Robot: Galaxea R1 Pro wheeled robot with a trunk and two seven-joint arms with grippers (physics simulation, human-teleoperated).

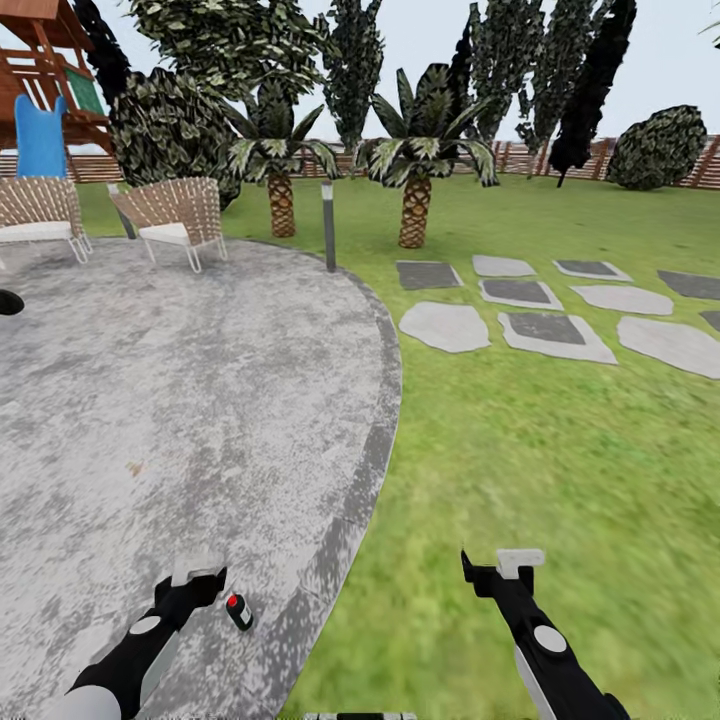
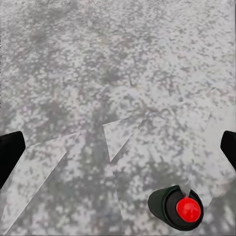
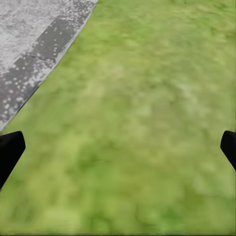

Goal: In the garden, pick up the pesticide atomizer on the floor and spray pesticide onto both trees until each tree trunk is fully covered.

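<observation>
**Jaws spread and empty; atomizer unsecured on the paving near the curved edge**

Jaws of both grippers stand wide apart and hold nothing. The left gripper point(image 1: 200, 578) hangs low over the floor point(image 1: 150, 400), just beside the pesticide atomizer point(image 1: 239, 611), which stands or leans on the grey concrete toward the robot's right of that gripper. In the left wrist view the atomizer point(image 2: 178, 208) sits off to one side, well away from the line midway between the two dark fingertips point(image 2: 10, 150), so the jaws are not yet centred on it. The right gripper point(image 1: 505, 570) hovers over the lawn point(image 1: 560, 420), with only grass and a strip of paving edge point(image 3: 44, 54) beneath it.

Risks, as judged from this position:
- The bottle is small and slim. A descent made without first shifting the left gripper sideways would likely bring a finger down on the red top point(image 2: 189, 209) and tip or roll the bottle.
- Whether it is upright or tilted cannot be told for certain; a closing grip on a leaning bottle could squeeze it out.
- The darker curved border point(image 1: 345, 520) lies near the atomizer; a nudged bottle could roll onto the grass, where it would be harder to see.

Room for moving: the paving around the bottle is bare. Two woven chairs point(image 1: 175, 215) and a lamp post point(image 1: 328, 225) stand well apart at the far side. Stepping stones point(image 1: 545, 325) and palms point(image 1: 415, 165) lie farther off across open lawn.
</observation>
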